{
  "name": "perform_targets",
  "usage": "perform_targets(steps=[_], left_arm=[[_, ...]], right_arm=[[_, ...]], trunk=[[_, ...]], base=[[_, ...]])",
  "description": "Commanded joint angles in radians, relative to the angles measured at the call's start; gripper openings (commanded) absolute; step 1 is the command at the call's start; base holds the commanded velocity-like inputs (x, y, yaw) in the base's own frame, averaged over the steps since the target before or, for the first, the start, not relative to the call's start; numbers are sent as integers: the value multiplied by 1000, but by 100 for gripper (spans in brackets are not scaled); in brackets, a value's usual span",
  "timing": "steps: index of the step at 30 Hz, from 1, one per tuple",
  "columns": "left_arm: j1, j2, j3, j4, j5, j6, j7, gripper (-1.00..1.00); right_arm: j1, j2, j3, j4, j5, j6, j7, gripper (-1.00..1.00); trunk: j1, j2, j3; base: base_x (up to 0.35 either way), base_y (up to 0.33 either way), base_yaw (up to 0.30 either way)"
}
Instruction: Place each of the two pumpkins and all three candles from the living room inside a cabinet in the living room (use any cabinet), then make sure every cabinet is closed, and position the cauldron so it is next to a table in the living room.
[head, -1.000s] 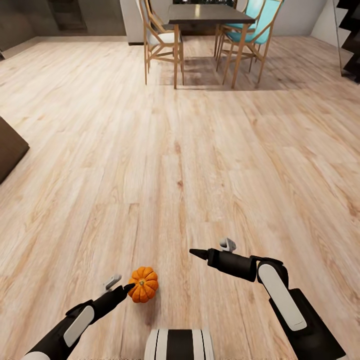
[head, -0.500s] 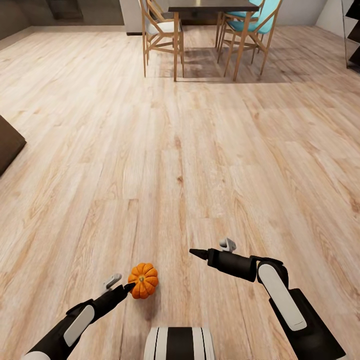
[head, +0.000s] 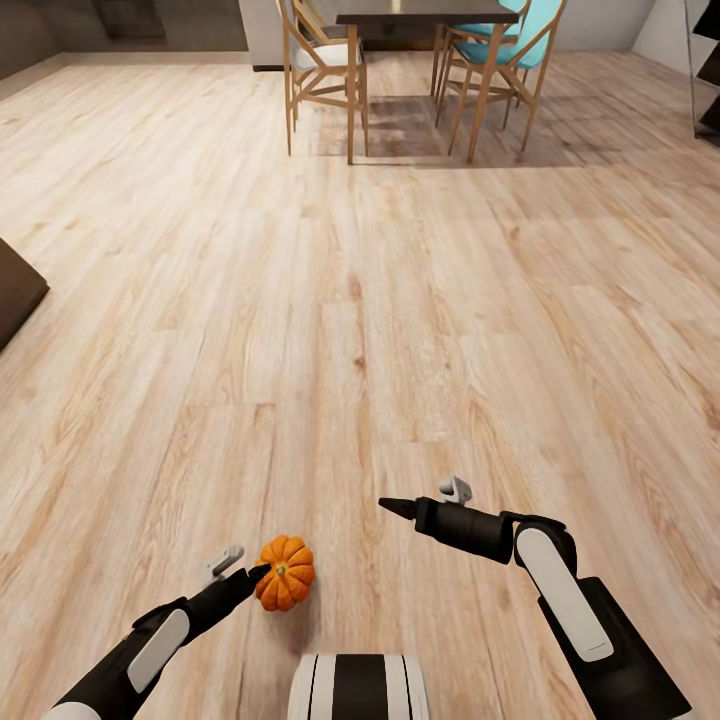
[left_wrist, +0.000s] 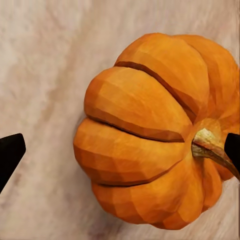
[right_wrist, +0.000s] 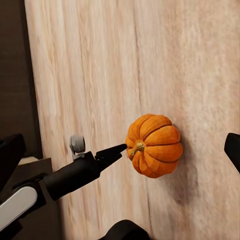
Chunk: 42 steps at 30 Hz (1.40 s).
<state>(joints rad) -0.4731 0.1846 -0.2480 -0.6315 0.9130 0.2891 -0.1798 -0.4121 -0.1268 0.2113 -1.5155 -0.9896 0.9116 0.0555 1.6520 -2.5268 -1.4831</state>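
One orange ribbed pumpkin (head: 286, 573) with a brownish stem sits low over the wood floor just ahead of my base. My left gripper (head: 266, 573) is open around it. In the left wrist view the pumpkin (left_wrist: 150, 135) lies between the two black fingertips (left_wrist: 10, 155). One tip is clear of its side and the other is by the stem. My right gripper (head: 388, 505) hangs open over bare floor to the right of the pumpkin, apart from it. The right wrist view looks across at the pumpkin (right_wrist: 154, 144) and the left fingertip (right_wrist: 116, 151) touching it near the stem. Candles and cauldron are out of view.
A dark dining table (head: 425, 17) with wooden and teal chairs (head: 320, 70) stands far ahead. A dark-brown low furniture corner (head: 15, 290) juts in at the left edge; I cannot tell if it is the cabinet. A dark shelf edge (head: 708, 70) is at the far right.
The head view tilted down a little a second ago. Since half a second ago the pumpkin has shifted slightly lower in the picture, towards my base. Both arms keep their pose.
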Motion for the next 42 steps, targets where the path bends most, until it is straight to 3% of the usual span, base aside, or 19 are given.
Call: perform_targets(steps=[1, 21, 29, 34, 42], left_arm=[[-1, 1, -4, 0, 7, 3, 0, 100], [-1, 1, -4, 0, 7, 3, -1, 100], [-1, 0, -4, -1, 7, 3, -1, 100], [-1, 1, -31, -6, 8, 3, -1, 100], [-1, 1, -39, -7, 9, 2, -1, 100]], right_arm=[[0, -1, 0, 0, 6, 3, 6, 100], [0, -1, -1, 3, 6, 4, 6, 100], [0, -1, -1, 3, 6, 6, 6, 100], [0, -1, -1, 3, 6, 6, 6, 100], [0, -5, -1, 3, 6, 6, 6, 100]], trunk=[[0, 0, -1], [0, 0, -1], [3, -2, -24], [4, -2, -35], [4, -2, -35]], base=[[113, -14, 0], [22, -23, 0], [0, 0, 0], [0, 0, 0], [0, 0, 0]])
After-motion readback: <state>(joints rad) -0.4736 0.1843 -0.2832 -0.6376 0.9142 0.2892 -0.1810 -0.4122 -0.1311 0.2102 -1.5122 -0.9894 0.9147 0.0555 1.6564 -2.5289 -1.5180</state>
